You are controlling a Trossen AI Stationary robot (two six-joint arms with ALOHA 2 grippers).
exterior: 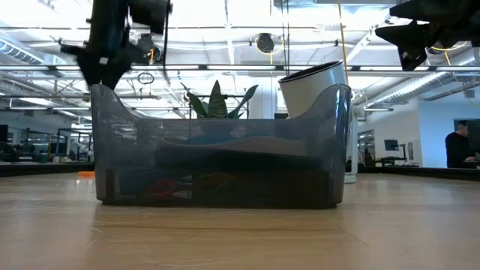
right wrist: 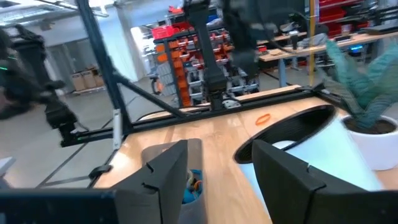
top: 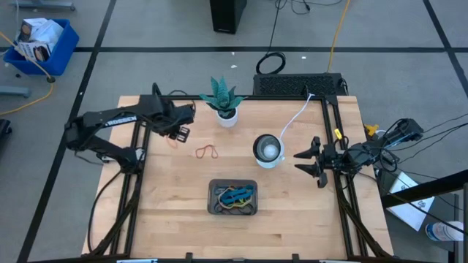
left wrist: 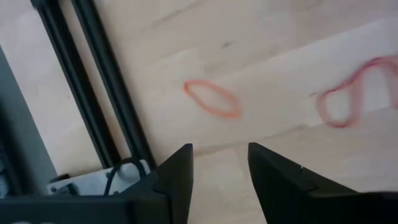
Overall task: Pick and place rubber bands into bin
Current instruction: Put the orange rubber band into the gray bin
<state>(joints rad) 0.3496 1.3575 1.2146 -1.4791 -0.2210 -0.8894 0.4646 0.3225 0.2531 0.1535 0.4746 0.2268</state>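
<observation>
Light wood-plank table (top: 168, 212) with black metal frame rails. Left gripper (top: 180, 132) hovers over the far-left part of the tabletop, fingers parted with a moderate gap, nothing between them; in its wrist view the two dark angular fingers (left wrist: 177, 177) frame bare wood just short of a thin red-orange rubber band (left wrist: 211, 98), a flat elongated oval lying on the table. A second band, reddish loop (top: 208, 152) twisted into a loose figure-eight, lies nearby toward table centre (also seen at the wrist picture's edge). Bin (top: 232, 197): small dark grey shallow tray, rounded corners, semi-translucent plastic wall in the low view, sits at the near-middle of the table. Inside it a tangled pile of bands (top: 238, 195), blue and yellow-green on top. Right gripper (top: 316, 162) waits at the right side of the table just beside the round white-silver bowl (top: 268, 149), fingers partly open, empty. Potted plant (top: 223, 98), teal spiky leaves in a white pot, stands at the far edge. White cable (top: 296, 117) curves from the bowl to the back
</observation>
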